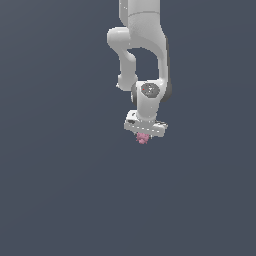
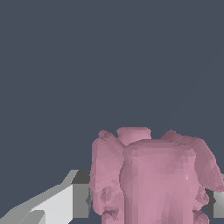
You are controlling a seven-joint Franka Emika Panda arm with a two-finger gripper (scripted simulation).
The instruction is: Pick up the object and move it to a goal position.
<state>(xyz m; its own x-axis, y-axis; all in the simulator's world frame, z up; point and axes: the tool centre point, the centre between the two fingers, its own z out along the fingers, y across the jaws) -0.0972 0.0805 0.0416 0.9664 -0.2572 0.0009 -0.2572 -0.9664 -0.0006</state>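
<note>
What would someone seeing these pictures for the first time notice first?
The white robot arm hanging down from the top of the exterior view against a plain dark blue-grey backdrop. Next, the tiny pink lumpy blob sitting right at the pincer under the wrist. In the wrist view that same blob looms large, with a grey-white finger pressed beside it.

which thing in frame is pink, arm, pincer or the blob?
The lumpy blob between the pincer fingers; arm and pincer are white.
</note>
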